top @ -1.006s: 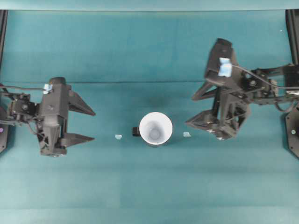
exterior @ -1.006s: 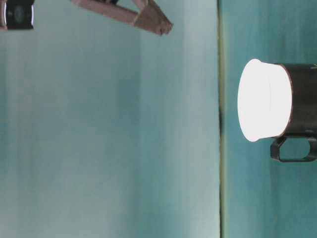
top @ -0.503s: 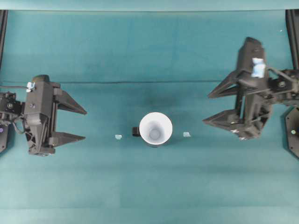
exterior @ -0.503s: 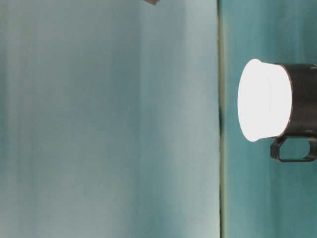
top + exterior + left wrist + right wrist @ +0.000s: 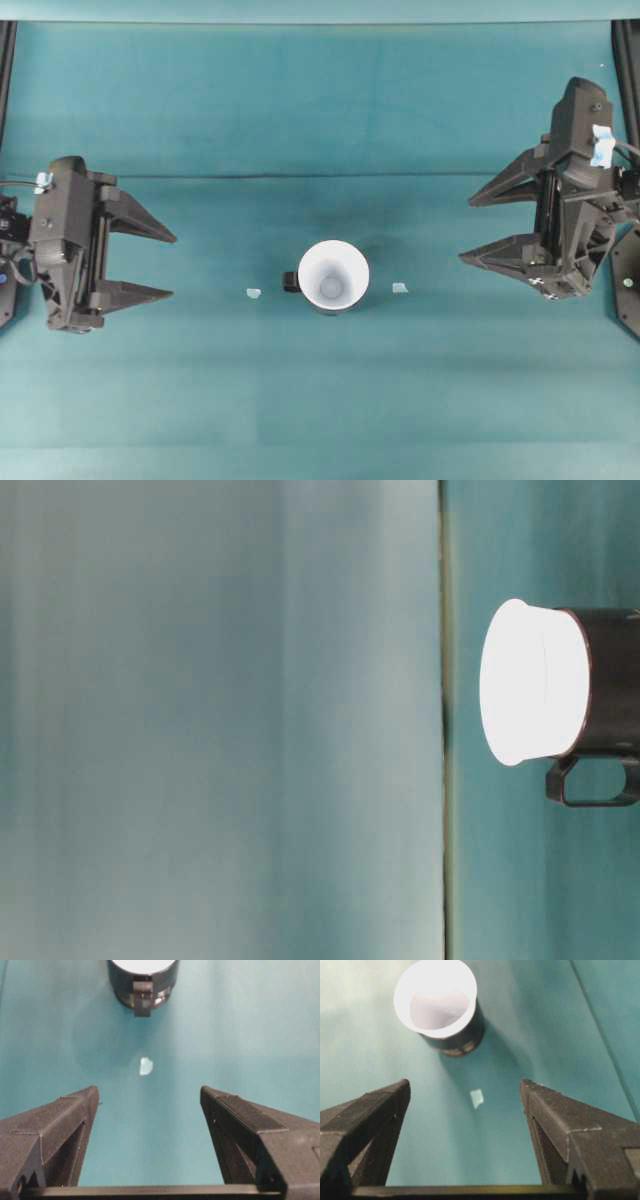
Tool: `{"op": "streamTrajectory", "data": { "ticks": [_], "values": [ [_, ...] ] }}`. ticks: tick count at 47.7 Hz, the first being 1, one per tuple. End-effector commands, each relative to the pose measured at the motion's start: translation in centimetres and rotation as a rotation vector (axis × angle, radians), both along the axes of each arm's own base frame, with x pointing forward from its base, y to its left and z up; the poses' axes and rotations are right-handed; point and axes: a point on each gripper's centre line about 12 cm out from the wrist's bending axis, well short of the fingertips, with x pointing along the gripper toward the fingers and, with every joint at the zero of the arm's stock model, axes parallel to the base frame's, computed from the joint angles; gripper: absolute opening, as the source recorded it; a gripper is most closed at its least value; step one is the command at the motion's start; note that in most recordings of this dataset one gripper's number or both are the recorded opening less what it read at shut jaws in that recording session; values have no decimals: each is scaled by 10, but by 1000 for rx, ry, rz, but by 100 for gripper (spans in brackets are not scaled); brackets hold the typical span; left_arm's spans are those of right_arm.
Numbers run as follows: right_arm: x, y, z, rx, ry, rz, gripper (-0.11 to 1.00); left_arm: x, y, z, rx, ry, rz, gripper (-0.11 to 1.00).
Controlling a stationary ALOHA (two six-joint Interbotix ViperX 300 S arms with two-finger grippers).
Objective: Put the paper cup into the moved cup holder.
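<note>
Overhead exterior view, left to right: the left gripper [image 5: 165,265] sits at the table's left edge, its jaws spread wide and holding nothing, fingertips pointing toward the middle. A small pale marker [image 5: 253,293] lies on the teal table [image 5: 320,400] just left of centre. Next comes the cup holder [image 5: 292,282], of which only the black stubby handle and a dark sliver of wall show, handle pointing toward the left gripper. The paper cup [image 5: 333,276] stands inside it, upright, mouth up, its long axis vertical and its white rim covering the holder's top; the cup holds nothing. A second pale marker [image 5: 400,288] lies just right of the holder. The right gripper [image 5: 468,231] is at the far right, well apart from the cup, jaws also wide open and empty, tips aimed toward the centre.
</note>
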Motion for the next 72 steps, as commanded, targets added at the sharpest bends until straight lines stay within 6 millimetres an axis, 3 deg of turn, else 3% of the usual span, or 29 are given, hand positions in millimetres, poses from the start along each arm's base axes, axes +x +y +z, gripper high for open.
{"op": "streamTrajectory", "data": {
  "ticks": [1,72],
  "values": [
    [2,0,6,-9,-36,6,78,1,0,7,0,-29,-2,82],
    [2,0,3,-13,-44,9,78,0,0,7,0,-34,-2,82]
  ]
}}
